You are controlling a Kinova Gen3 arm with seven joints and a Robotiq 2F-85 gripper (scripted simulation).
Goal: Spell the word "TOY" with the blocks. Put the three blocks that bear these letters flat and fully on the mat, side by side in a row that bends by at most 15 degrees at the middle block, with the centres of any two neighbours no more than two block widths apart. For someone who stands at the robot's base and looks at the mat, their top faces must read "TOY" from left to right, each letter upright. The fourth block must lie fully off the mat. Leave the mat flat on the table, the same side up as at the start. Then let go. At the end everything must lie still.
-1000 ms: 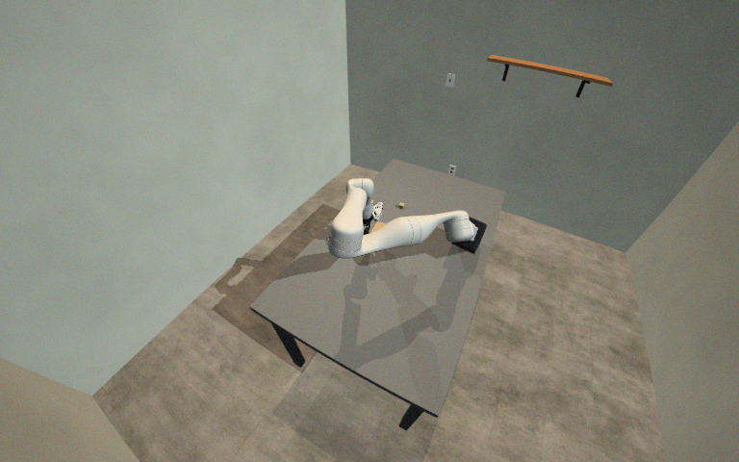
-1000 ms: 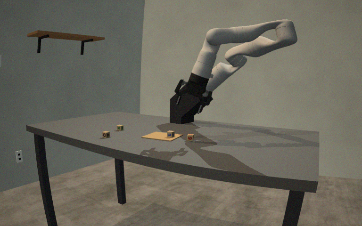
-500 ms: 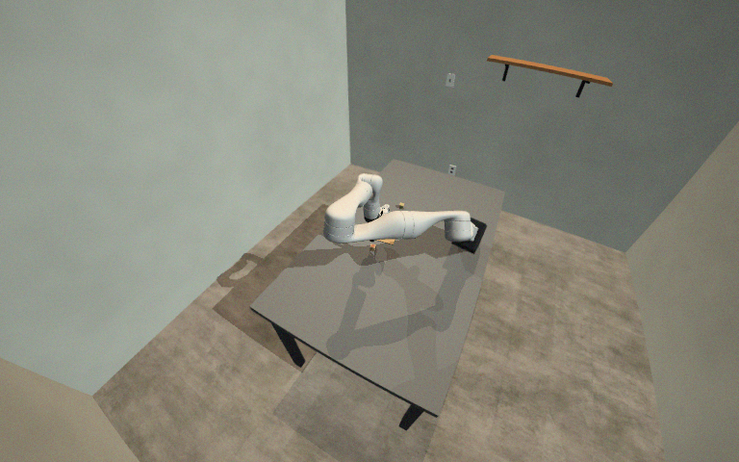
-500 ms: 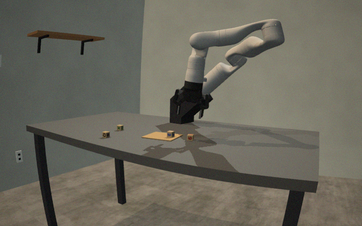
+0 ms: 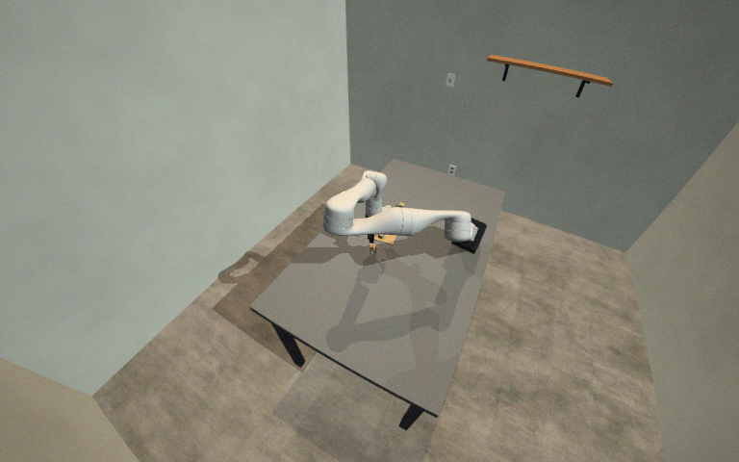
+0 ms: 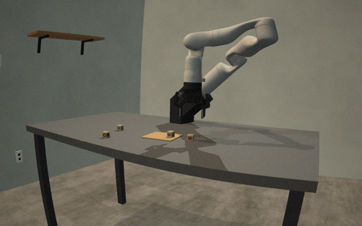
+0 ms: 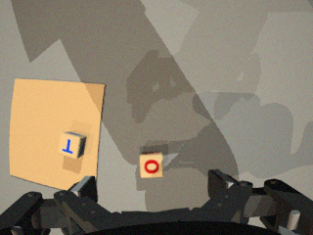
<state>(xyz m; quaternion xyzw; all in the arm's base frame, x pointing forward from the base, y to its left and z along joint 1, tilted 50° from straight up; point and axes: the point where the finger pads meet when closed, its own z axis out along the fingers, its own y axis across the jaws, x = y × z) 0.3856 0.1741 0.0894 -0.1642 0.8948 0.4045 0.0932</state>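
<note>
The tan mat [image 5: 390, 240] [image 6: 153, 135] [image 7: 39, 108] lies flat on the table. The T block [image 5: 380, 236] [image 6: 170, 133] [image 7: 71, 145] lies on the mat near one edge; its blue T looks upside down in the wrist view. The O block [image 5: 372, 247] [image 6: 190, 137] [image 7: 151, 165], with a red O on top, lies off the mat beside that edge. My gripper [image 6: 191, 116] [image 7: 152, 186] is open and empty, above the O block. A block with a green side letter [image 6: 119, 127] and a dark-lettered block [image 6: 105, 134] lie off the mat; their top letters are unreadable.
The grey table [image 5: 338, 289] [image 6: 253, 159] bears everything. The black robot base [image 5: 479, 240] [image 6: 176, 114] stands at the table's edge. The arm hides part of the table in the top view. A wooden shelf [image 5: 545, 68] [image 6: 66, 35] is on the wall.
</note>
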